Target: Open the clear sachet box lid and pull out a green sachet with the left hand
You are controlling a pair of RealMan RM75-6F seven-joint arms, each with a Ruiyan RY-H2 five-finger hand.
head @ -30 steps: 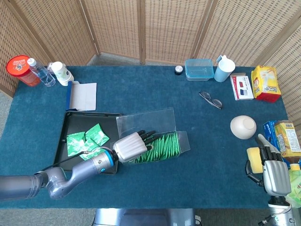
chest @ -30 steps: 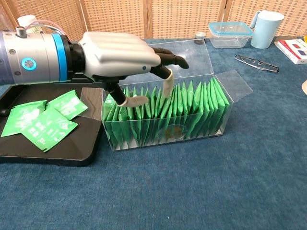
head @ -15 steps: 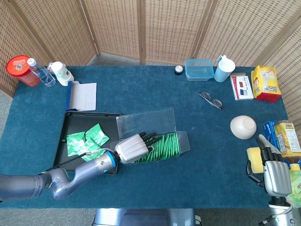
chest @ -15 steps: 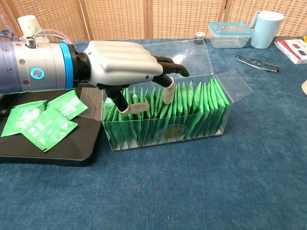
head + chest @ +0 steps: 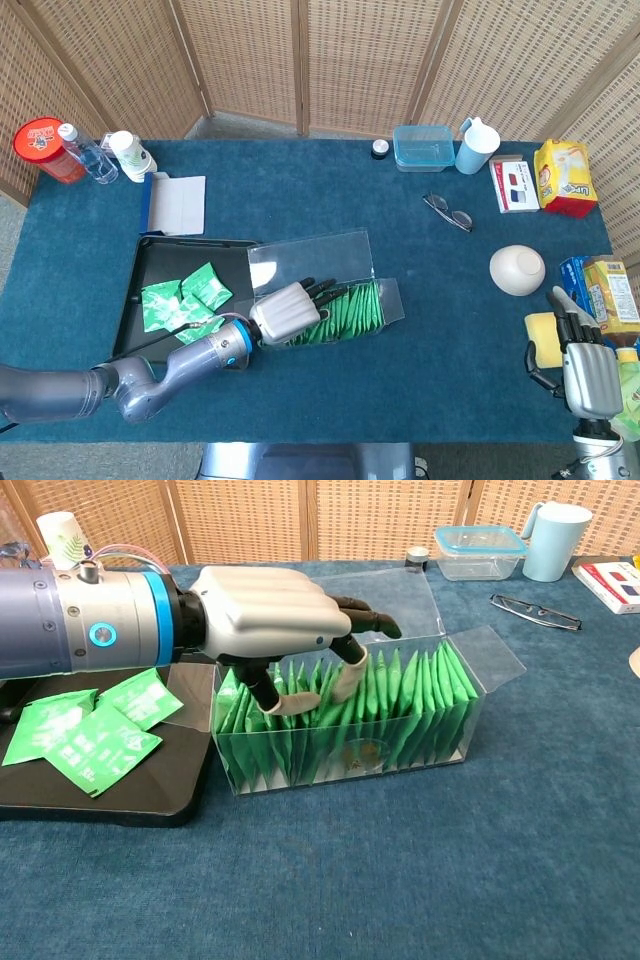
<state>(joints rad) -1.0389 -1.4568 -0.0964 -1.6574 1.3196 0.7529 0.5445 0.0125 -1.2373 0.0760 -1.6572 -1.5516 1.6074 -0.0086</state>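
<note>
The clear sachet box (image 5: pixel 388 300) (image 5: pixel 478 702) lies open mid-table, its lid (image 5: pixel 310 258) (image 5: pixel 405 595) standing up behind it. A row of upright green sachets (image 5: pixel 355 308) (image 5: pixel 405 702) fills it. My left hand (image 5: pixel 287 312) (image 5: pixel 268 615) hovers palm-down over the box's left half. Its thumb and a finger dip into the sachet tops, still apart, with a sachet or two between them, and none is lifted. My right hand (image 5: pixel 588 375) hovers over the table's near right corner, fingers stretched out, holding nothing.
A black tray (image 5: pixel 150 258) (image 5: pixel 120 805) left of the box holds loose green sachets (image 5: pixel 185 295) (image 5: pixel 90 730). Glasses (image 5: pixel 447 212), a white bowl (image 5: pixel 517 269), a clear container (image 5: pixel 423 146) and a blue jug (image 5: pixel 477 145) sit further right. Snack packs (image 5: pixel 565 178) line the right edge.
My left hand has sunk lower and edged a little right, so its thumb and finger push deeper into the sachet tops. The right hand has stayed put.
</note>
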